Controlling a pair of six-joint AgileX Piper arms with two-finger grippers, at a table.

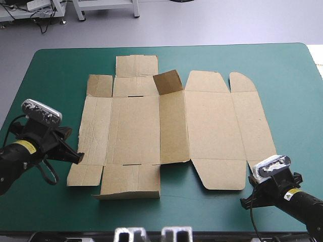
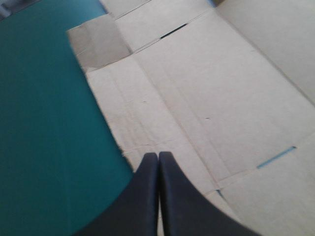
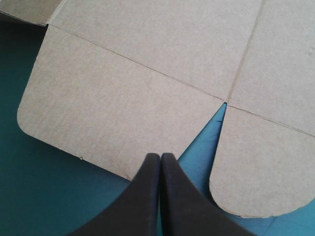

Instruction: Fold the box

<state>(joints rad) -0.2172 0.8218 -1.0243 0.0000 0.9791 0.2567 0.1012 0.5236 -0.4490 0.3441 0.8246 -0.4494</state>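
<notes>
The brown box lies as a flat cut sheet across the middle of the teal-green table, with one small flap near the far edge standing up. My left gripper is shut and empty, its tip at the sheet's left edge near the front-left flap. The left wrist view shows the shut fingers over the box's left panel. My right gripper is shut and empty, just off the front right corner. In the right wrist view its tip sits at the edge of a rounded flap.
Bare teal-green cover rings the sheet on all sides. The table's front edge runs close behind my right gripper. A near flap at the front left is slightly lifted off the cover.
</notes>
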